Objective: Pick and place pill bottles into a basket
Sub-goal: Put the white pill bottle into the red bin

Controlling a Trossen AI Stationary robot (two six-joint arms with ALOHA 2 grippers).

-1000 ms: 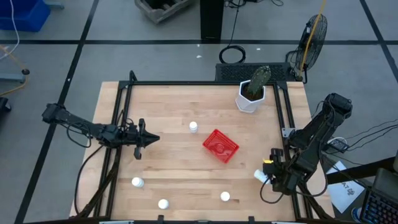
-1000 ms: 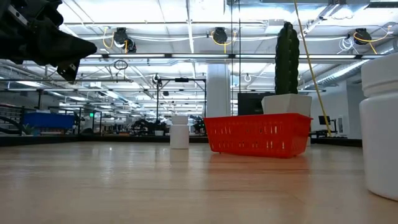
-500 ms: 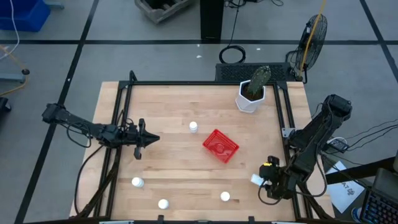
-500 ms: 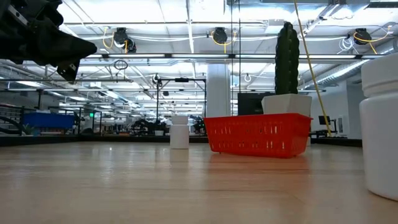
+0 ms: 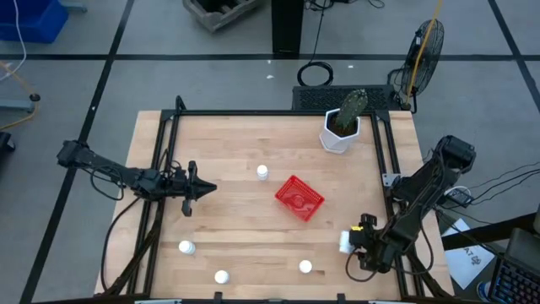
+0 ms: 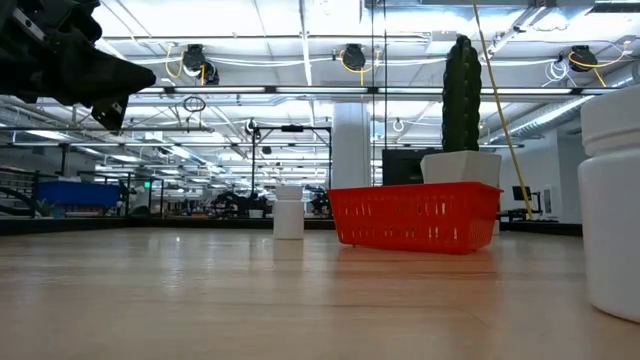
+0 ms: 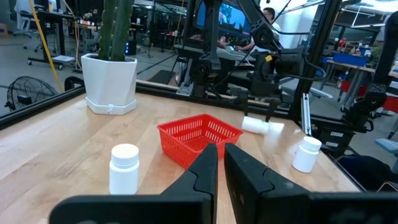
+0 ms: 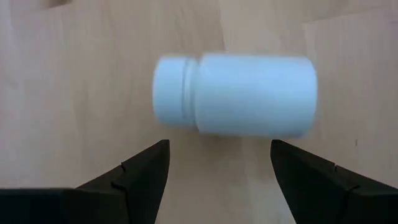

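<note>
Beneath right end effector [image 8: 219, 171] (fingers apart) — smooth white cylindrical bottle [image 8: 235, 95] | on its side

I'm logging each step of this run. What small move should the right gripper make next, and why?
Probably ease forward to bring the bottle between the fingers. The right gripper is open, above the pill bottle lying on its side on the table near the front right; the bottle sits just ahead of the fingers, not between them. The left gripper waits at the left.
</note>
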